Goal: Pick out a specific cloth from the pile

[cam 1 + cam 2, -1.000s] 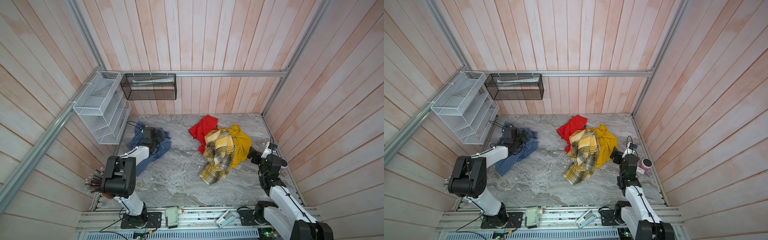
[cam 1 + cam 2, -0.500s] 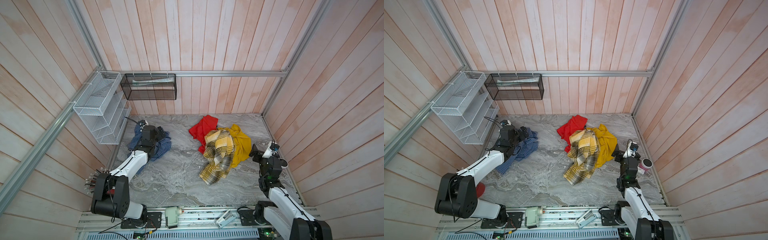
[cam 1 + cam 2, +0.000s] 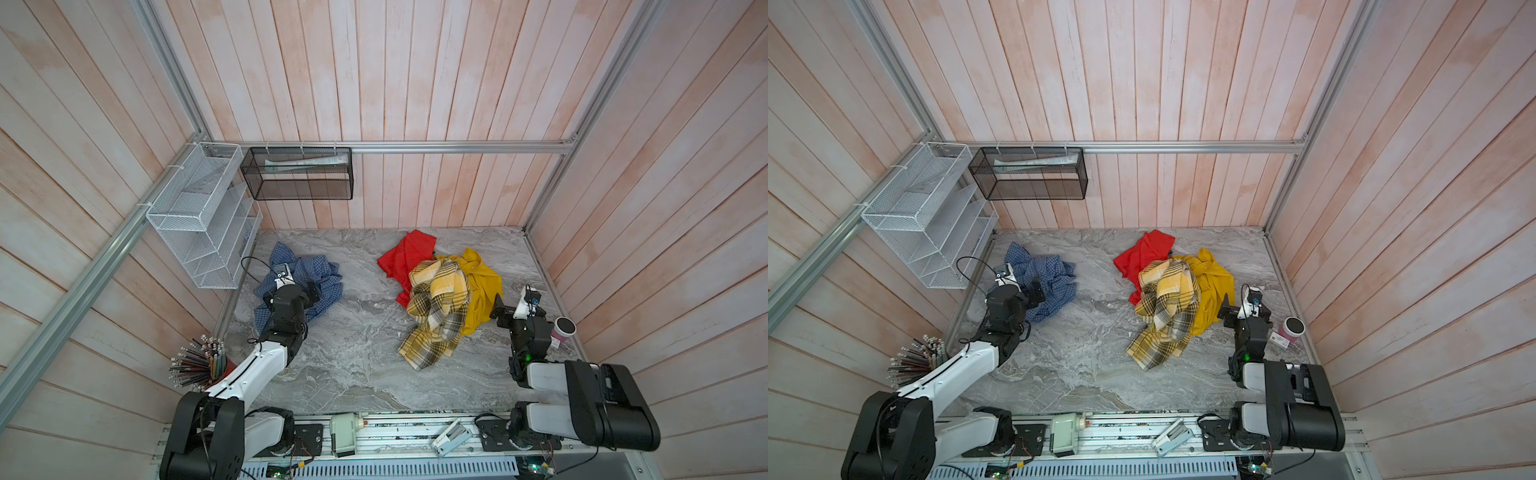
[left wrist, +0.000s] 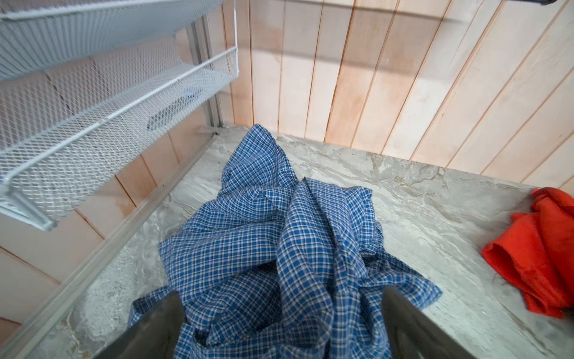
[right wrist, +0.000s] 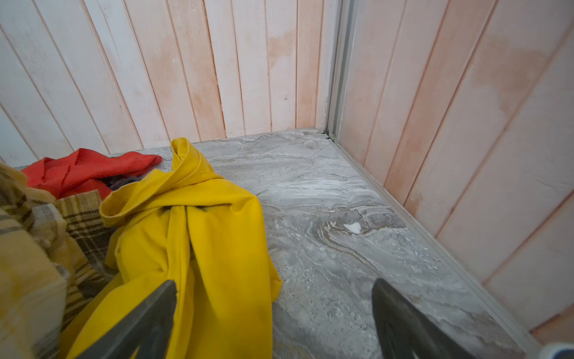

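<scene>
- Cloth (image 3: 322,276) — blue-and-white check — is lying crumpled on the marble tabletop (image 3: 357,374) in both top views, near the left wall under the white mesh rack (image 3: 199,216), well apart from the pile (image 3: 440,299).
- In a top view the left gripper (image 3: 309,291) is hanging over the cloth, jaws standing wide; the right gripper (image 3: 498,309) is sitting just beside the pile's mustard cloth (image 3: 484,286), equally wide, carrying nothing.
- Left wrist view: fingers (image 4: 155,326) are spreading fully, cloth folds bunching between them; nothing is being pinched, and whether the tips are touching fabric I cannot tell.
- Right wrist view: fingers (image 5: 139,326) are gaping wide, one overlapping the mustard cloth's edge, the other over bare marble; the red cloth (image 5: 87,171) and yellow plaid cloth (image 5: 80,214) are lying beyond.
- Step, as a judgement: separation is looking done — the cloth is sitting clear of the pile and unheld.
- Next move is calling for the left arm rising straight up so loose folds are not snagging on the fingers, and the right arm backing off without dragging the mustard cloth.
</scene>
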Motion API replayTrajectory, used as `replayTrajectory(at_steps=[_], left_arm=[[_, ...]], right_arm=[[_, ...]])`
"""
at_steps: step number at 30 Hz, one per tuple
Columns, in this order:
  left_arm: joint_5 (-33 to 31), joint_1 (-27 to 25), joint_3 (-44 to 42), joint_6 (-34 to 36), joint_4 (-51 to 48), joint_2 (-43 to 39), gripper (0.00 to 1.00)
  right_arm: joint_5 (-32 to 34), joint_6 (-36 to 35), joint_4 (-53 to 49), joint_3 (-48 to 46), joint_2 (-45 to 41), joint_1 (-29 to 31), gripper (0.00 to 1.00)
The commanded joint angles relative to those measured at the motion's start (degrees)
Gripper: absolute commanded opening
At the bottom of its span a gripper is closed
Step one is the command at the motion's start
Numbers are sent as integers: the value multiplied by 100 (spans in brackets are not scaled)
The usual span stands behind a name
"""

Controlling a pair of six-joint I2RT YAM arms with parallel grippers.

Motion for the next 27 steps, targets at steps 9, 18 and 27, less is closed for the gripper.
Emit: replayTrajectory(at_steps=[9,18,27], left_arm=[[51,283,-941,990,2633,640,100],[1674,1006,-1671,689,5594,2262,100],[1708,949,-1206,765,4425,2093,100]], right_arm=[[-635,-164,302,580,891,-22,98],[-670,-218,75,648,825,-25,98],[-678,-233,69,648,823,-25,98]])
